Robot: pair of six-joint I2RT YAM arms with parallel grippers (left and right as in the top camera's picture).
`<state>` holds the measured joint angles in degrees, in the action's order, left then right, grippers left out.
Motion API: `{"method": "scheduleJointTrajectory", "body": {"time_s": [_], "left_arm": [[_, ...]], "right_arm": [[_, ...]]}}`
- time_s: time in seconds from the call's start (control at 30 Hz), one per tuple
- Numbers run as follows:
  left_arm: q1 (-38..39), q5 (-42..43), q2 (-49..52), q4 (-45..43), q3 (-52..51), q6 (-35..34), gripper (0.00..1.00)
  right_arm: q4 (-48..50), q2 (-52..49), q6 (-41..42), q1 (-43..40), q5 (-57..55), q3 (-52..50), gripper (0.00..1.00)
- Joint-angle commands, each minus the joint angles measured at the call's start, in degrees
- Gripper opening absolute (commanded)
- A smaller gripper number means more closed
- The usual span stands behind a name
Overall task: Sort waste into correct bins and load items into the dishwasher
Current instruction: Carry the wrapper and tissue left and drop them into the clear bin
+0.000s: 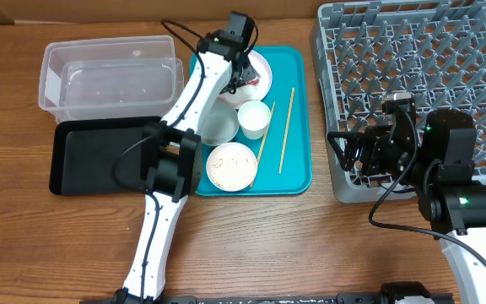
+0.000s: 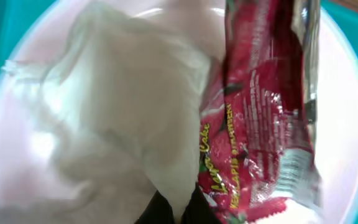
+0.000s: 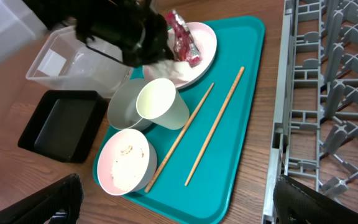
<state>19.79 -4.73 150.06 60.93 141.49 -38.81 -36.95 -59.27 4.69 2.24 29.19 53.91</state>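
Brown wood desk point(image 1: 310, 245) carries everything, and we place things by the teal tray point(image 1: 298, 110). At the tray's far end sits the pale pink plate point(image 1: 264, 72), bearing the crumpled white napkin point(image 2: 104, 112) and the shiny red wrapper point(image 2: 260, 124). Our left tool point(image 1: 241, 76) is down on that plate, closed tight, with a fold of the napkin pinched in its grip; the wrapper lies just beside the pinch. Nearer on the tray stand the grey-white bowl point(image 1: 213, 125), the small white cup point(image 1: 254, 118) just beside it, and the pinkish-white bowl point(image 1: 230, 165) with rice grains point(image 3: 126, 165) inside. Two wooden chopsticks point(image 1: 285, 131) lie along the tray's right half. Left of the tray are the clear tub point(image 1: 108, 76), farther back, and the black tray point(image 1: 99, 156), nearer. Right of the tray stands the grey dish rack point(image 1: 412, 59); our right tool point(image 1: 348, 152) hovers over its near left corner, spread wide, holding nothing.
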Motion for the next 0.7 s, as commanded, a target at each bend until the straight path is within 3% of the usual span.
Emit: {"method": "scheduleJointTrajectory", "body": {"time_s": [0.0,0.4,0.57,0.67], "left_arm": [[-1.60,2.05,-1.03,3.39,8.35,5.77,0.04],[-3.37,4.66,-2.47,19.74,27.39,11.65,0.04],[-6.69,5.44,-2.56,27.50,32.61,12.50,0.04],[-10.01,9.01,-2.67,31.04,35.21,16.41,0.04]], "right_arm": [[0.44,0.20,0.02,-0.02,0.48,1.55,0.99],[0.63,0.20,0.02,-0.02,0.48,1.55,0.99],[0.61,0.20,0.02,-0.02,0.48,1.55,0.99],[0.42,0.20,0.02,-0.02,0.46,1.55,0.99]]}}
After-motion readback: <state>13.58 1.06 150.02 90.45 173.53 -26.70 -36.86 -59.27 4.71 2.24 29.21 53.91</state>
